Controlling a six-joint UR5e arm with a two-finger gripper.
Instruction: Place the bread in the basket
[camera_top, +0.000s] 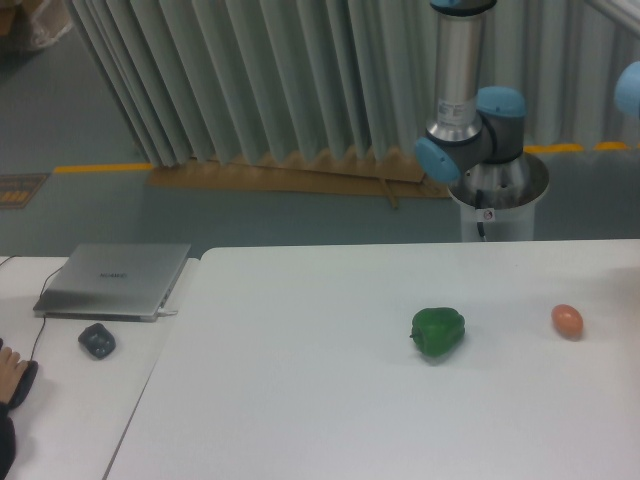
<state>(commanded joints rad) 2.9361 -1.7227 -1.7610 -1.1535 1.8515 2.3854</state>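
Table (300, 400) with a green pepper (438, 332) and a small orange egg-shaped thing (567, 320); bread, basket and gripper are all out of view, its grip unknowable, so likely mid-carry, with release over the basket next.

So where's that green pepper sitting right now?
The green pepper sits on the white table, right of centre in the camera view, with the small orange egg-shaped thing apart from it further right and the laptop far off left.
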